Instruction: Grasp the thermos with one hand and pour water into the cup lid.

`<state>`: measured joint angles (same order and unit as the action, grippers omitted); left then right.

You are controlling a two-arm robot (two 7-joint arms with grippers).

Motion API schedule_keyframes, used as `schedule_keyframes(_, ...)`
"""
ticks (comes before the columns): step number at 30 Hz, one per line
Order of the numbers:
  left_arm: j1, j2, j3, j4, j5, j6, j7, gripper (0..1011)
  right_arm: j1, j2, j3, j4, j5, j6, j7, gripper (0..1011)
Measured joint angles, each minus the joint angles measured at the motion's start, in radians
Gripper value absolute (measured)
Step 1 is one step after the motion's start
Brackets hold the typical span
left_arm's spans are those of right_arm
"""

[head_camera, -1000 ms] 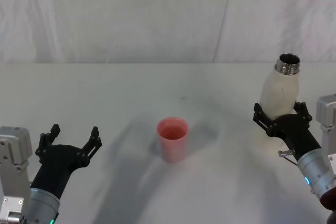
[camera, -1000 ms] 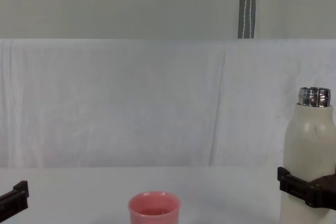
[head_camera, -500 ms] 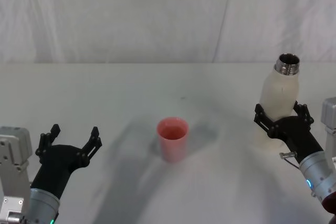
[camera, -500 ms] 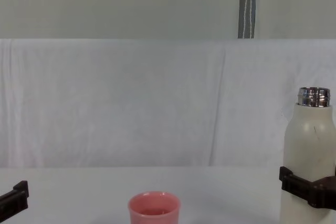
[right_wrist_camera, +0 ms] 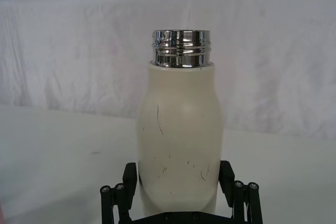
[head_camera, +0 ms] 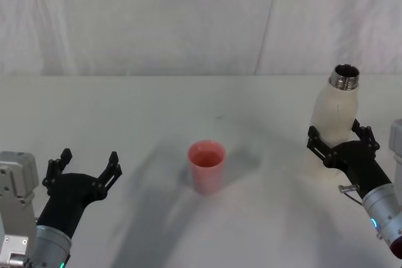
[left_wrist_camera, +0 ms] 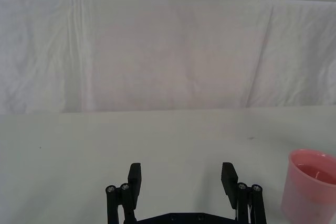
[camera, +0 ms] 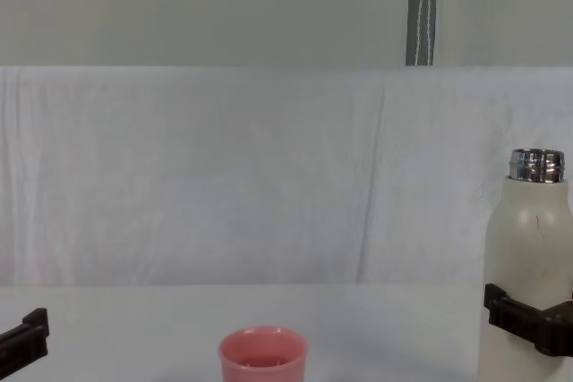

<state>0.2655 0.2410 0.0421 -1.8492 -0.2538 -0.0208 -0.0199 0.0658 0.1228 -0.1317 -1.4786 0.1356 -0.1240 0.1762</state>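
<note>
On the table's right side the thermos [head_camera: 333, 123] stands upright, its base hidden behind the right gripper [head_camera: 341, 144], whose fingers sit spread at either side. Centre stands the cup lid [head_camera: 206, 166]; left gripper [head_camera: 86, 169] spread, apart.

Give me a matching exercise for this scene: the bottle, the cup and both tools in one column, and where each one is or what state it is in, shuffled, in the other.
Column one:
1. tall matte cream-white thermos with a chrome neck
2. small round pink cup lid
3. black left tool
4. black right tool

Column two:
A. open, low on the robot's left, nothing between its fingers
B. upright and uncapped on the robot's right
C. open, fingers on either side of the bottle's lower body
D. near the middle of the white table

Pairs: 1-B, 2-D, 3-A, 4-C
</note>
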Motion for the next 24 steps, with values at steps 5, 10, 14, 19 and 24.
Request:
schedule_keyframes(5, 0.000, 0.000, 0.000, 0.000, 0.000, 0.000, 0.000, 1001, -0.010, 0.003, 0.001, -0.011, -0.001, 0.005, -0.003, 1002)
schedule_keyframes(10, 0.000, 0.000, 0.000, 0.000, 0.000, 0.000, 0.000, 1001, -0.022, 0.006, 0.004, -0.024, -0.001, 0.009, -0.005, 1002)
schedule_keyframes(14, 0.000, 0.000, 0.000, 0.000, 0.000, 0.000, 0.000, 1001, -0.033, 0.008, 0.005, -0.034, -0.001, 0.010, -0.007, 1002)
schedule_keyframes(19, 0.000, 0.000, 0.000, 0.000, 0.000, 0.000, 0.000, 1001, -0.047, 0.009, 0.007, -0.049, -0.001, 0.010, -0.008, 1002)
schedule_keyframes(24, 0.000, 0.000, 0.000, 0.000, 0.000, 0.000, 0.000, 1001, -0.064, 0.011, 0.008, -0.067, -0.001, 0.006, -0.010, 1002)
